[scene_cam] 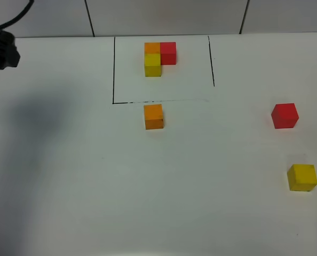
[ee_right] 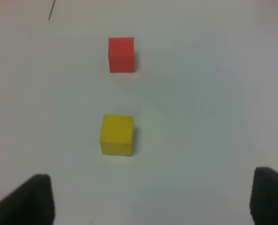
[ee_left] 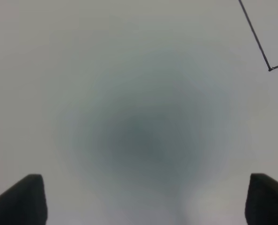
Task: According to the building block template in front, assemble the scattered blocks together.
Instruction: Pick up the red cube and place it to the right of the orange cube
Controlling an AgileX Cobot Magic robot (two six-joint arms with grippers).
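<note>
On the white table (scene_cam: 68,186), exterior high view: building block template (scene_cam: 159,58) near the far edge, an L of orange, red and yellow cubes touching one another, inside the black frame (scene_cam: 114,69); orange cube (scene_cam: 153,116) just outside the frame's near line, almost in line with the template; red cube (scene_cam: 284,116) well apart at the right; yellow cube (scene_cam: 302,177) nearer the camera than the red, close to the right edge; dark device (scene_cam: 1,49) with cable at the far left corner.

Left wrist view: left gripper (ee_left: 147,199) released, jaws spread wide over bare shadowed table, nothing between them; one corner of the black frame (ee_left: 269,69) ahead.

Right wrist view: right gripper (ee_right: 153,197) released, jaws spread wide, nothing held; yellow cube (ee_right: 117,134) just ahead of the fingertips, untouched; red cube (ee_right: 121,55) farther ahead, apart from the yellow.
</note>
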